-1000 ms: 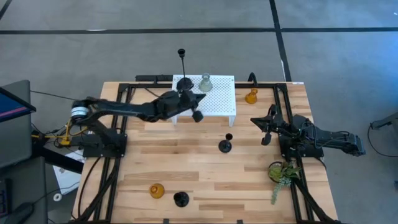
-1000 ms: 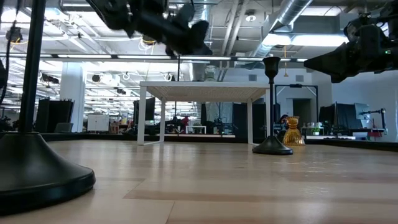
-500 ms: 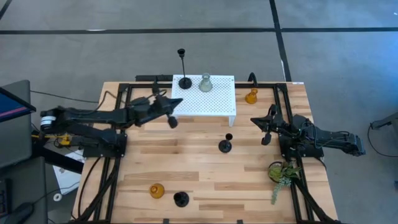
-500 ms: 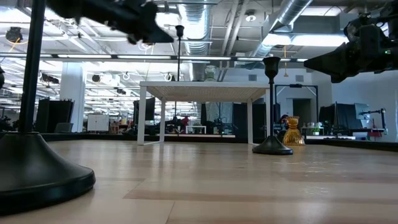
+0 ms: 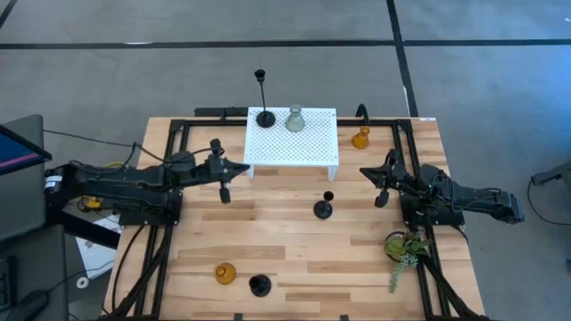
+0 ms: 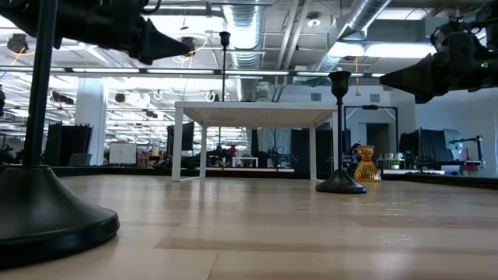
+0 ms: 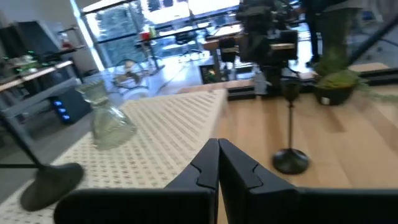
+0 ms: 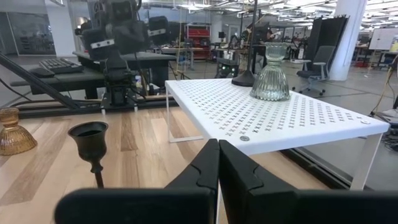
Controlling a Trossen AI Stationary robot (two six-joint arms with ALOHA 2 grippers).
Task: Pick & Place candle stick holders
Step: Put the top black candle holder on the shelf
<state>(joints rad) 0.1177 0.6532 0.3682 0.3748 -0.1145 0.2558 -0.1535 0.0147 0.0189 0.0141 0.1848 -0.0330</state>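
A white perforated stand (image 5: pixel 293 143) stands at the table's far middle. On it stand the taller black thin-stemmed holder (image 5: pixel 265 116) and the clear glass holder (image 5: pixel 294 119), each on its base. The shorter black stemmed holder (image 5: pixel 324 208) stands on the table near the stand, and an amber holder (image 5: pixel 360 138) stands to the stand's right. A second amber holder (image 5: pixel 225 273) and a third black stemmed holder (image 5: pixel 259 285) stand near the front edge. My left gripper (image 5: pixel 239 168) is shut and empty, left of the stand. My right gripper (image 5: pixel 366 171) is shut and empty, right of the stand.
A green plant sprig (image 5: pixel 406 250) lies at the right, near my right arm's base. Black frame rails (image 5: pixel 174 232) run along both sides of the table. A black base with an upright stem (image 6: pixel 43 206) stands close to the low camera.
My left gripper has drawn back from over the stand toward the table's left edge and a little toward the near edge. The taller black holder stays upright on the stand. My right arm has kept still.
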